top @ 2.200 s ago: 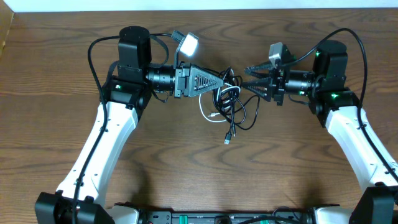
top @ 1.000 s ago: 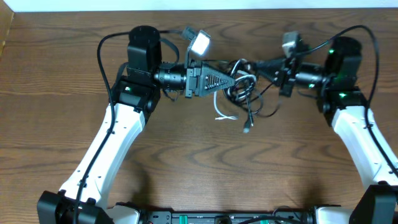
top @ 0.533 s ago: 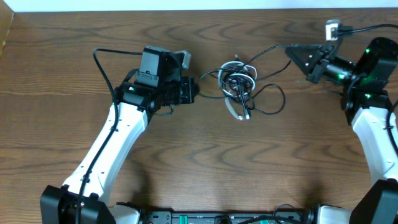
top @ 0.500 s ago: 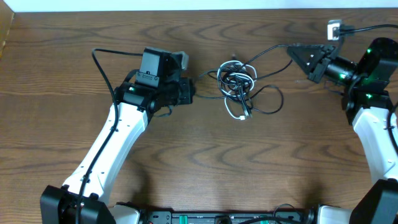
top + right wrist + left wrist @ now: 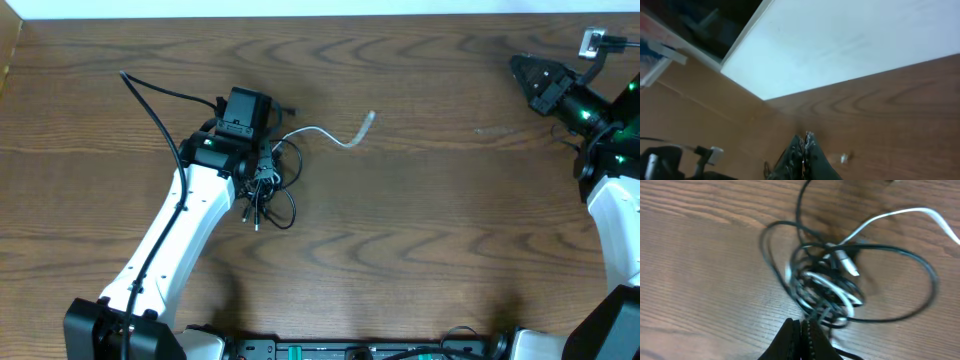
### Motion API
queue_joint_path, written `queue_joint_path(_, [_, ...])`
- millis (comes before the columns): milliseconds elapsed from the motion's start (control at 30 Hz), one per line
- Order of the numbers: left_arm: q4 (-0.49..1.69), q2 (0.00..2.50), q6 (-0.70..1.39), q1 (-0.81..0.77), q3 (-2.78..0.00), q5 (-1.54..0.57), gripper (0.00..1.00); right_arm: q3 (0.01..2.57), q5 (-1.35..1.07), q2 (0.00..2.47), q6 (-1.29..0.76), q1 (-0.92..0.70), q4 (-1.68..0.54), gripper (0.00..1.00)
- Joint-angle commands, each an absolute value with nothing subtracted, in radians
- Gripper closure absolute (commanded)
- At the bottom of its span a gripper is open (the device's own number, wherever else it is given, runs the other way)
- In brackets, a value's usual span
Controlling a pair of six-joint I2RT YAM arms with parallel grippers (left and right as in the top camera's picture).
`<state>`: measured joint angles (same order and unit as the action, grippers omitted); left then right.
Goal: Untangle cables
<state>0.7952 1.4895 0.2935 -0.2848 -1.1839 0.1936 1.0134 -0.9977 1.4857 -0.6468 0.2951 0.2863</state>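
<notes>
The cables (image 5: pixel 266 188) lie in a tangle of black loops under my left wrist, left of the table's middle. In the left wrist view the knot of cables (image 5: pixel 827 287) sits just ahead of my left gripper (image 5: pixel 802 325), which is shut with a strand of the knot pinched at its tips. One white cable (image 5: pixel 330 134) trails out of the tangle to the right and ends in a small plug (image 5: pixel 369 119); the white cable (image 5: pixel 890 216) also shows close up. My right gripper (image 5: pixel 520 67) hovers far right near the back edge, shut and empty; my right gripper (image 5: pixel 805 136) points across the table.
The wooden table (image 5: pixel 430 230) ends at a white wall strip along the back edge (image 5: pixel 320 10). My left arm's thick black wire (image 5: pixel 150 90) arcs over the table's left part. The left arm (image 5: pixel 170 240) crosses the front left.
The tangle has been dragged from the table's middle to the left with my left gripper. My right gripper has drawn away to the far right with no cable in it. The white cable now trails out.
</notes>
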Motion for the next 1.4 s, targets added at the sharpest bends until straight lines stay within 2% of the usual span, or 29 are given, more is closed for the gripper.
queue_joint_path(0, [0.769,1.491,0.255,-0.289,-1.184,0.060,0.93,1.026,-1.108,1.483,-0.656,0.250,0.287,0.99])
queue_joint_path(33, [0.769,1.491,0.255,-0.289,-1.184,0.062,0.89,1.026,-1.135,1.483,-0.640,0.229,0.287,0.97])
queue_joint_path(133, [0.783,1.491,0.257,-0.286,-1.184,0.117,0.75,1.026,-1.147,1.483,-0.591,0.163,0.247,0.74])
queue_joint_path(167, [0.794,1.491,0.265,-0.285,-1.184,0.149,0.69,1.026,-1.142,1.483,-0.568,0.142,0.226,0.73])
queue_joint_path(233, [0.829,1.493,0.315,-0.279,-1.184,0.240,0.61,1.026,-1.094,1.483,-0.505,0.090,0.145,0.64])
queue_joint_path(267, [0.844,1.494,0.338,-0.270,-1.184,0.263,0.59,1.026,-1.062,1.483,-0.472,0.066,0.103,0.60])
queue_joint_path(367, [0.872,1.496,0.404,-0.229,-1.184,0.270,0.57,1.026,-0.926,1.483,-0.382,-0.012,-0.029,0.56])
queue_joint_path(433, [0.876,1.496,0.421,-0.197,-1.184,0.248,0.56,1.026,-0.815,1.483,-0.345,-0.068,-0.098,0.56])
queue_joint_path(500, [0.874,1.496,0.422,-0.157,-1.184,0.199,0.56,1.026,-0.730,1.483,-0.327,-0.117,-0.136,0.69])
queue_joint_path(533, [0.875,1.496,0.426,-0.133,-1.184,0.175,0.56,1.026,-0.674,1.483,-0.327,-0.147,-0.155,0.70])
queue_joint_path(567, [0.875,1.496,0.433,-0.094,-1.184,0.137,0.56,1.026,-0.572,1.483,-0.324,-0.198,-0.182,0.99])
queue_joint_path(667, [0.875,1.496,0.432,-0.036,-1.184,0.088,0.57,1.026,-0.419,1.483,-0.324,-0.277,-0.220,0.99])
queue_joint_path(900, [0.889,1.496,0.432,0.019,-1.184,0.086,0.69,1.026,-0.233,1.483,-0.364,-0.380,-0.249,0.99])
queue_joint_path(1167, [0.907,1.496,0.432,0.019,-1.184,0.085,0.71,1.078,-0.124,1.483,-0.621,-0.391,-0.459,0.99])
queue_joint_path(1367, [0.909,1.496,0.432,0.019,-1.184,0.085,0.71,1.163,-0.078,1.483,-0.658,-0.391,-0.604,0.99])
